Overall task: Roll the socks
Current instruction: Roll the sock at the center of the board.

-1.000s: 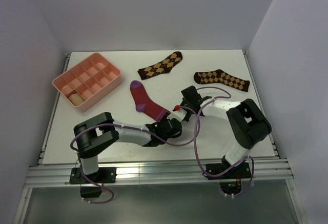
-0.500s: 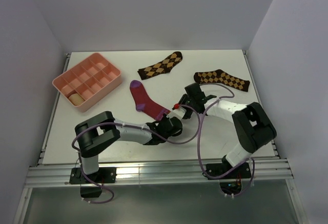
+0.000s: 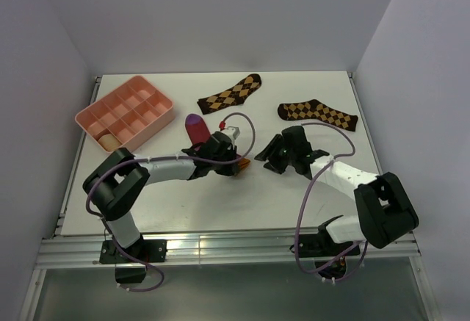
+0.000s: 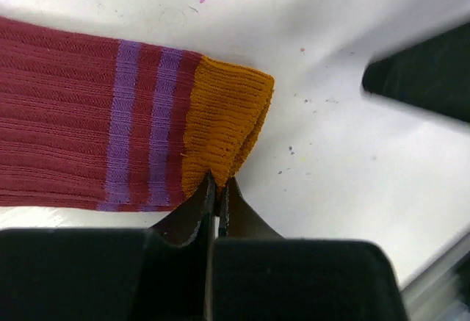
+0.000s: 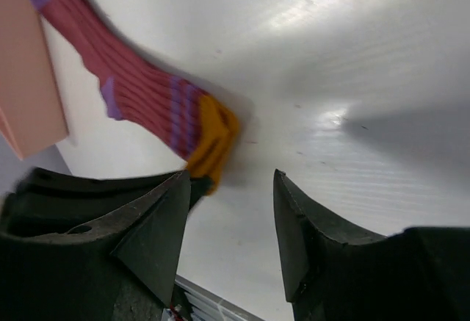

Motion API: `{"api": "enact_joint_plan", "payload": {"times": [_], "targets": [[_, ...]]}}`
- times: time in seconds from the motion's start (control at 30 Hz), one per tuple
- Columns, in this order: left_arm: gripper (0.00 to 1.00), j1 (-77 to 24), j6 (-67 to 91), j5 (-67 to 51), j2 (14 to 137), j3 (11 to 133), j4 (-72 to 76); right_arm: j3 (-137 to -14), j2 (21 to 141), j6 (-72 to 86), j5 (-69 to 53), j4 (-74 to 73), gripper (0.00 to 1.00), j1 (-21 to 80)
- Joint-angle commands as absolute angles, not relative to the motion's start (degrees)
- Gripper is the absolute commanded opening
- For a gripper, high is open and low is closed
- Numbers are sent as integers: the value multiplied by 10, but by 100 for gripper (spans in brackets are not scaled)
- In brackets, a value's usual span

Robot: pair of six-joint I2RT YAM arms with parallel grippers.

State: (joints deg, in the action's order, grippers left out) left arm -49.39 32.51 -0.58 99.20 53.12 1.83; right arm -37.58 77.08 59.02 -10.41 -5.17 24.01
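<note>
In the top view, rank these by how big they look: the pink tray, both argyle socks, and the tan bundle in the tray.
1. pink tray, largest.
2. left argyle sock and right argyle sock: they look about alike, so no ranking between them.
3. tan bundle, smallest.

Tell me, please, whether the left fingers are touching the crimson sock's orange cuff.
Touching. The left wrist view shows the left fingers pinched shut on the lower edge of the orange cuff of the crimson sock.
</note>
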Motion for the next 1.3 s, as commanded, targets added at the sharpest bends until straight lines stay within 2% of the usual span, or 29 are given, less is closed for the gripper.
{"api": "enact_joint_plan", "payload": {"times": [0.0, 0.13, 0.53, 0.87, 1.27], "targets": [[0, -455, 406, -125, 969, 518, 46, -334, 748, 598, -110, 17, 56, 243], [0, -411, 481, -206, 975, 490, 102, -293, 755, 603, -115, 96, 55, 259], [0, -331, 641, -251, 958, 409, 200, -317, 863, 592, -130, 182, 44, 298], [0, -311, 688, -276, 977, 395, 233, -353, 939, 590, -143, 220, 42, 321], [0, -305, 699, -284, 986, 398, 223, -379, 975, 595, -149, 258, 42, 323]]}}
